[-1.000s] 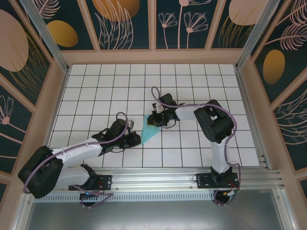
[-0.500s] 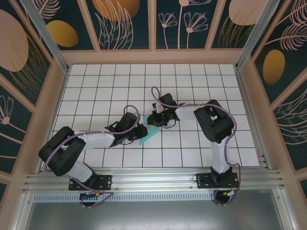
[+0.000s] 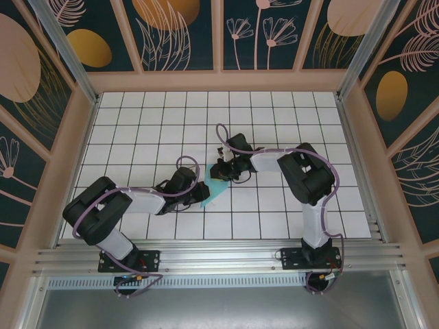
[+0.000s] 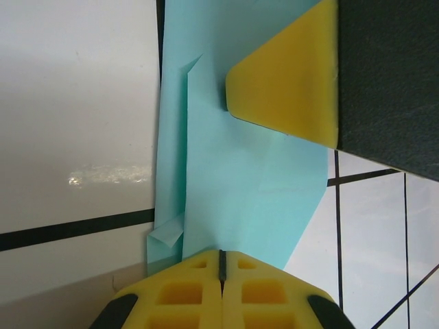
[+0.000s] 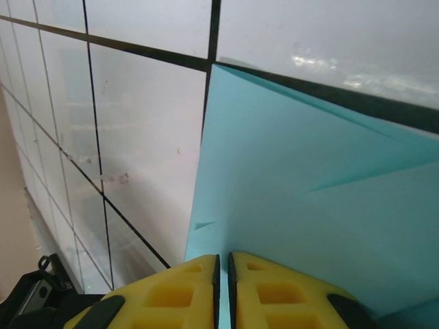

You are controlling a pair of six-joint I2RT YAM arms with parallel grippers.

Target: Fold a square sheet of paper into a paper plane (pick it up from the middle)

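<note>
Here the white gridded table point(image 3: 137, 123) spans the top view, and the two arms meet near its centre over the sheet of paper point(image 3: 215, 189), a light-turquoise piece folded into a wedge that tapers toward the lower left. The left wrist view shows layered flaps and a curled corner. The sheet's lower edge touches the left gripper point(image 4: 221, 252), whose jaws are pressed together, and a yellow finger point(image 4: 288, 82) of the right gripper point(image 5: 221, 258) lies on the sheet at upper right. That gripper is open a little at the sheet's edge; whether either pinches it I cannot tell.
</note>
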